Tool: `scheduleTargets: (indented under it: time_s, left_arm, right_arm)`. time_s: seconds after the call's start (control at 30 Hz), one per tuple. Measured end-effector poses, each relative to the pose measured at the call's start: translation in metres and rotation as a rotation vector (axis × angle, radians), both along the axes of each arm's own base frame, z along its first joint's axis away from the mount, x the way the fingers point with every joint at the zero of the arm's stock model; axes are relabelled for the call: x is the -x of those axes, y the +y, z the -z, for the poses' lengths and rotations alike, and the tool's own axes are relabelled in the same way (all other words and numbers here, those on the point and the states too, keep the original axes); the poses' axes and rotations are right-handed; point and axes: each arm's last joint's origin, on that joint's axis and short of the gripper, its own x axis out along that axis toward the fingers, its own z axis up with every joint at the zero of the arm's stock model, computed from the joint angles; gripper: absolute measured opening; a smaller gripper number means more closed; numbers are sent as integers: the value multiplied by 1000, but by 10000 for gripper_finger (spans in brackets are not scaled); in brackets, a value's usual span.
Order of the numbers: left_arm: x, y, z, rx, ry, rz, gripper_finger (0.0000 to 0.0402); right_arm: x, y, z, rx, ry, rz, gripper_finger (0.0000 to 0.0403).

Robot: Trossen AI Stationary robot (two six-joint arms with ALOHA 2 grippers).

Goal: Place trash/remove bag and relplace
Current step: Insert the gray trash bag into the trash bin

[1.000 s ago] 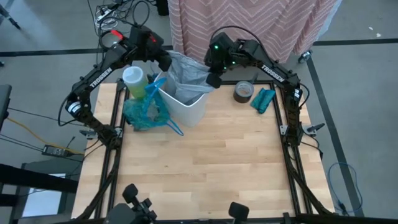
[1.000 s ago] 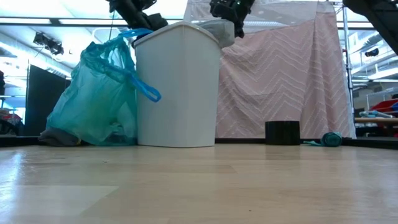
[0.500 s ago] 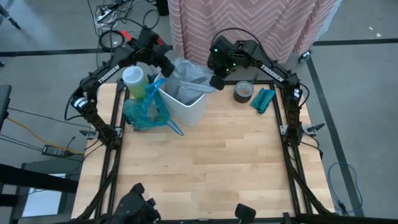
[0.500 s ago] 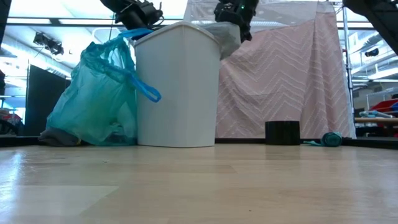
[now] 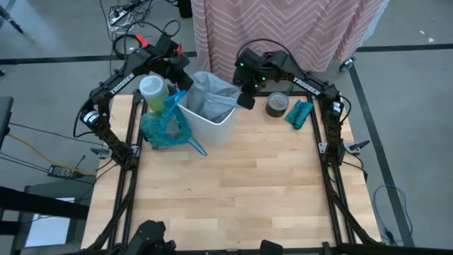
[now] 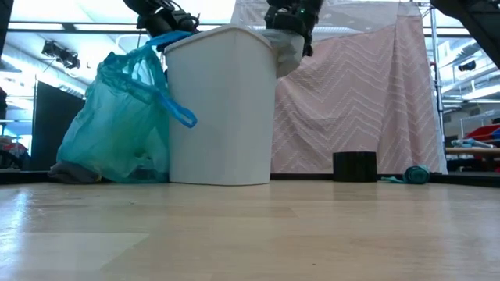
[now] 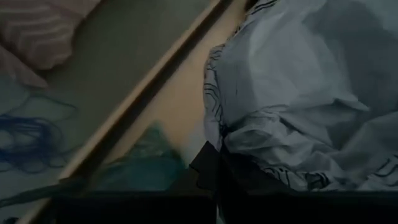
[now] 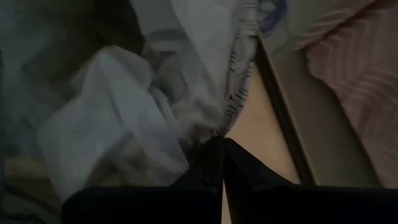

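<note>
From above, the left pincer [image 5: 185,75] and right pincer [image 5: 244,97] each pinch the grey liner [image 5: 212,95] at the white bin [image 5: 212,124]; the teal bag [image 5: 164,126] sits beside it on the desk [image 5: 248,177]. Low down, arms are cut off. Wrist views show pinched-together fingers on crumpled plastic; trash unseen.

So the small plastic bin [image 5: 212,120] is plain white, and the thin crinkly plastic liner [image 5: 212,95] stuffed in its mouth is pale grey with a bit of dark print along one edge. Next to it the full knotted plastic bag [image 6: 117,125] is a see-through teal green. The butcher-block tabletop [image 5: 233,184] is light wood with visible plank lines. The hanging cloth backdrop [image 6: 351,101] is dusty pink with a white zigzag pattern. There's a dark brownish tape roll [image 5: 277,104], a teal crumpled cloth [image 5: 299,113], and a tall yellow-green container with a pale lid [image 5: 151,87]. Both arms are black with white lettering.
</note>
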Motion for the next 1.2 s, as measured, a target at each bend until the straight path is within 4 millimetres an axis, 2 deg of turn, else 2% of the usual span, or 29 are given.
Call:
scheduleTargets:
  time_s: [0.27,0.43,0.73,0.83,0.97,1.2]
  left_arm:
    - [7,-15,-3,153,-36,40,8]
    - [16,-22,-11,162,-37,27,8]
    - [20,-28,-16,205,-54,0,8]
    - [22,-26,-17,183,-49,-17,8]
    - [23,-25,-28,114,-56,-14,8]
    - [30,-27,-64,-75,-47,-40,8]
  right_arm:
    - [1,5,3,-137,-12,-64,20]
    - [3,7,4,-143,13,-85,48]
    - [5,5,5,-106,36,-75,103]
    - [5,4,5,-93,42,-71,117]
    - [5,4,4,-89,41,-75,135]
    - [6,6,-7,-67,3,-78,159]
